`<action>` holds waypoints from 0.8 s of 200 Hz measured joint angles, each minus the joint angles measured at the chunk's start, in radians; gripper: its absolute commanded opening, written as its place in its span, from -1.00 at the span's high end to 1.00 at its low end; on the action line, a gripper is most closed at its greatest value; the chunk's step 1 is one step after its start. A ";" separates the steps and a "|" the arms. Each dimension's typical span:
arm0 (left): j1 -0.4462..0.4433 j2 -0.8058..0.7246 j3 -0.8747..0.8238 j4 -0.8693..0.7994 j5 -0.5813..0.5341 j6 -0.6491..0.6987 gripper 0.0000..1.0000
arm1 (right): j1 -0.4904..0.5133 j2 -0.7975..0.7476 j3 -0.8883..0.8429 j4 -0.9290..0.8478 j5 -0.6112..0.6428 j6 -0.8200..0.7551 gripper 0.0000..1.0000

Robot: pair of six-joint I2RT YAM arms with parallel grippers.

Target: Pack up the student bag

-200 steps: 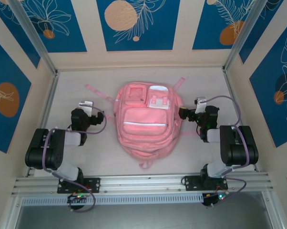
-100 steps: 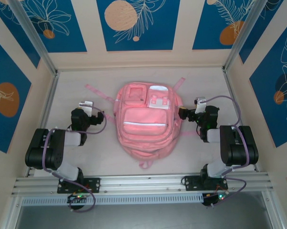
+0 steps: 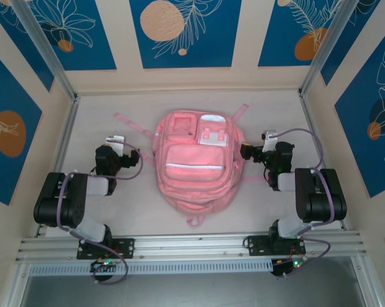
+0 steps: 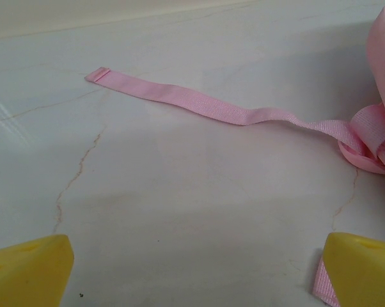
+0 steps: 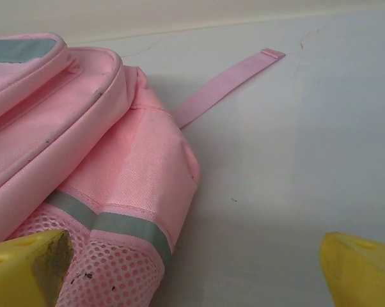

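Noted the student bag [image 3: 196,167] lying flat, front pockets up, on the pale counter [image 3: 263,211], squarely between the two end effectors. Found the left end effector [image 3: 139,159] just beside one flank of the bag, fingers spread wide apart, clamped on nothing. Found the right end effector [image 3: 243,152] just beside the opposite flank, likewise spread wide and holding nothing. Through the left wrist camera: logged yellow fingertips [image 4: 27,267] in both lower corners with bare, faintly veined counter in the gap; traced a long pink strap [image 4: 205,105] lying flat ahead of that end effector, from its free end far ahead on the view's left across to a bunched loop at the bag's edge, ahead on the view's right. Spotted a short piece of pink webbing [image 4: 323,288] against the inner edge of the fingertip on that view's right. Through the right wrist camera: saw the bag's side close ahead, its mesh pocket [image 5: 109,275] just beside the fingertip on the view's left; cannot tell whether touching. Marked a grey reflective band [image 5: 125,229] just above the mesh, and a shorter strap [image 5: 224,83] flat on the counter farther ahead, past the bag's corner
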 measured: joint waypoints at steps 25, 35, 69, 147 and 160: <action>0.000 0.000 0.000 0.000 0.000 0.000 -0.99 | 0.010 0.000 0.000 -0.002 0.011 0.000 -0.98; 0.000 0.000 0.000 0.000 0.000 0.000 -0.99 | 0.011 0.000 0.000 -0.002 0.011 0.000 -0.98; 0.000 0.000 0.000 0.000 0.000 0.000 -0.99 | 0.017 0.000 0.000 -0.002 0.026 -0.002 -0.98; 0.000 0.000 0.000 0.000 0.000 0.000 -0.99 | 0.017 0.000 0.000 -0.002 0.026 -0.004 -0.98; 0.000 0.000 0.000 0.000 0.000 0.000 -0.99 | 0.017 0.000 0.000 -0.002 0.026 -0.004 -0.98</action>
